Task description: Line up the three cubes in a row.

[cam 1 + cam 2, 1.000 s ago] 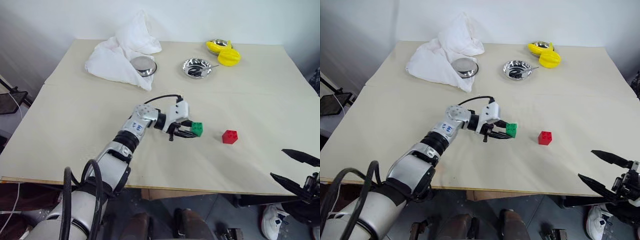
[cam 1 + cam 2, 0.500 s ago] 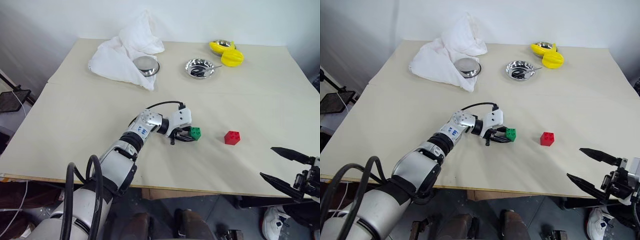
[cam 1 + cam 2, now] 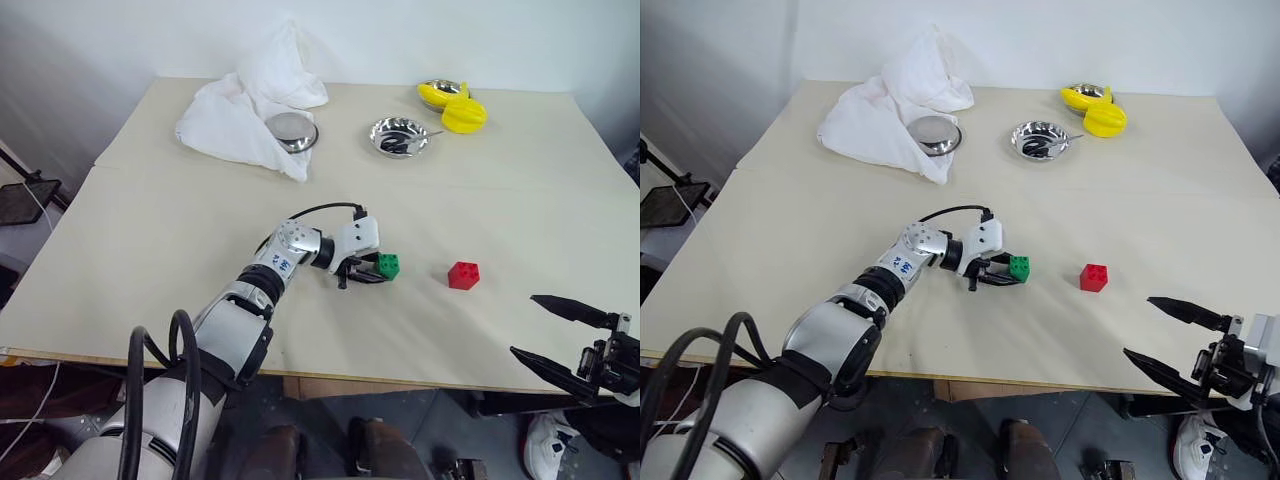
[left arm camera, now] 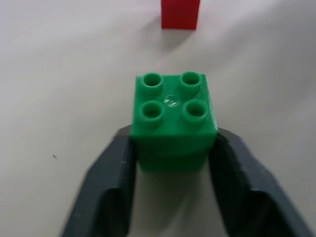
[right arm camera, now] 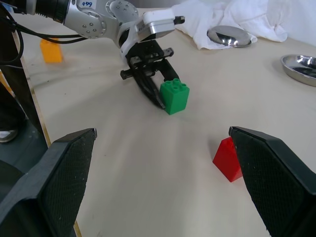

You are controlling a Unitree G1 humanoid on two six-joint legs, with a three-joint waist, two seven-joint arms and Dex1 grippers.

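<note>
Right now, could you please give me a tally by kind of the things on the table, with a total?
Cubes: 3 (green cube, red cube, orange-yellow cube)
Steel bowls: 3 ()
Yellow toys: 2 ()
White cloth: 1
Spoon-like utensil: 1
Total: 10

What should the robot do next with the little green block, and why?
Probably open the left hand fully and draw it back from the green cube. The cube sits on the table with its studs up and the red cube beside it, so it looks placed. An orange-yellow cube still waits off behind the left arm, and likely gets fetched next.
</note>
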